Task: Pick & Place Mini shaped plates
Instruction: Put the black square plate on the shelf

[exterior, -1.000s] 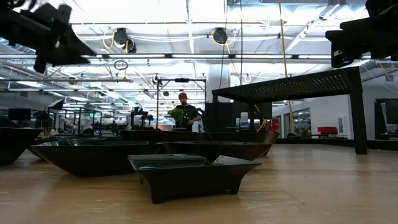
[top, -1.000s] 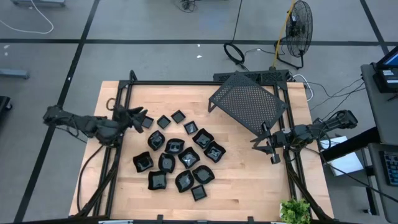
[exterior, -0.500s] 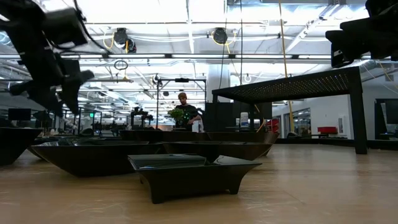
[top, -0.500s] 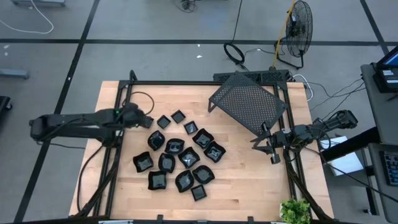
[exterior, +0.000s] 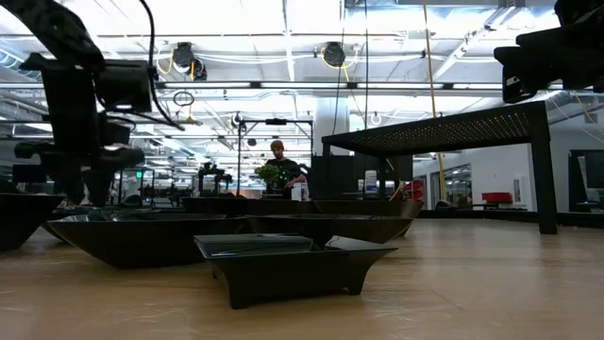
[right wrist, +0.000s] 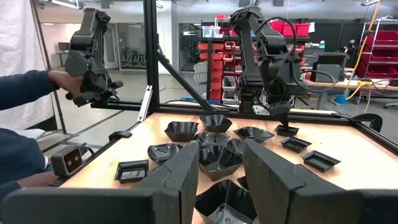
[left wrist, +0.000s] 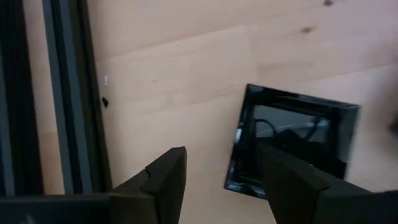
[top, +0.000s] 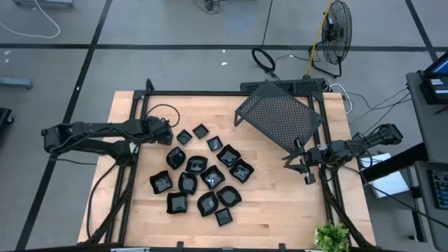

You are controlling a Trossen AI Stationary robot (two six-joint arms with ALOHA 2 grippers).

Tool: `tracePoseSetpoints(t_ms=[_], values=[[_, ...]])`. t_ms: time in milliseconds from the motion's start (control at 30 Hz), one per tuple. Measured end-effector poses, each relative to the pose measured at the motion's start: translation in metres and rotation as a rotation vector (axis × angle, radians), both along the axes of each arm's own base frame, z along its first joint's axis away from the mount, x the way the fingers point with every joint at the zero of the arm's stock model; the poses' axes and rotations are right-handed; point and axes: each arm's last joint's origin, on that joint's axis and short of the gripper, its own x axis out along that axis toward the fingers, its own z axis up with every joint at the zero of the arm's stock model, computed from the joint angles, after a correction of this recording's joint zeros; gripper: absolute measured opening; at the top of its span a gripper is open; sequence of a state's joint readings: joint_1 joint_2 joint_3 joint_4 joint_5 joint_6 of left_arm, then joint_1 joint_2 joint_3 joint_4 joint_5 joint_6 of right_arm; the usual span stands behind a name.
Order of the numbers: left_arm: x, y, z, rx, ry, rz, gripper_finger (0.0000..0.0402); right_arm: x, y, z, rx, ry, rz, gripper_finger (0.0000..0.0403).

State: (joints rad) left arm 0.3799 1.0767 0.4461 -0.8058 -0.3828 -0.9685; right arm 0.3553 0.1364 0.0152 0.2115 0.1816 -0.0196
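Wooden counter (top: 280, 203) carrying clustered mini shaped plates (top: 199, 178). Left hand (left wrist: 221, 180), fingers apart and empty, hovers over a square plate (left wrist: 292, 143) just ahead: approach step; next, descend and close on its rim. Right hand (right wrist: 217, 165), parted, waits.

Bright overhead ceiling lights (exterior: 283, 19) glare in the low view. The left wrist view is blurred, and the nearest plate (exterior: 293, 264) sits slightly soft.

Two dark, jointed arms, matte black throughout. Left hand (left wrist: 221, 180) with two blunt, angular black fingers; black cable looping just behind it.
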Motion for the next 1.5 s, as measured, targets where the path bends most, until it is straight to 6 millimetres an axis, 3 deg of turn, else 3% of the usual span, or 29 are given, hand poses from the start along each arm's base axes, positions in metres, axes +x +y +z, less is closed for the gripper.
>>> tracePoseSetpoints(t_ms=[233,600,1500], values=[[0.005,0.004,-0.011,-0.011,0.041,0.016,0.0207,0.000,0.000,0.000,0.000,0.000,0.000,0.0114],[0.015,0.008,-0.015,-0.004,0.001,-0.056,0.0179,0.000,0.000,0.000,0.000,0.000,0.000,0.0114],[0.016,0.008,-0.015,-0.002,-0.010,-0.053,0.0051,0.000,0.000,0.000,0.000,0.000,0.000,0.0114]])
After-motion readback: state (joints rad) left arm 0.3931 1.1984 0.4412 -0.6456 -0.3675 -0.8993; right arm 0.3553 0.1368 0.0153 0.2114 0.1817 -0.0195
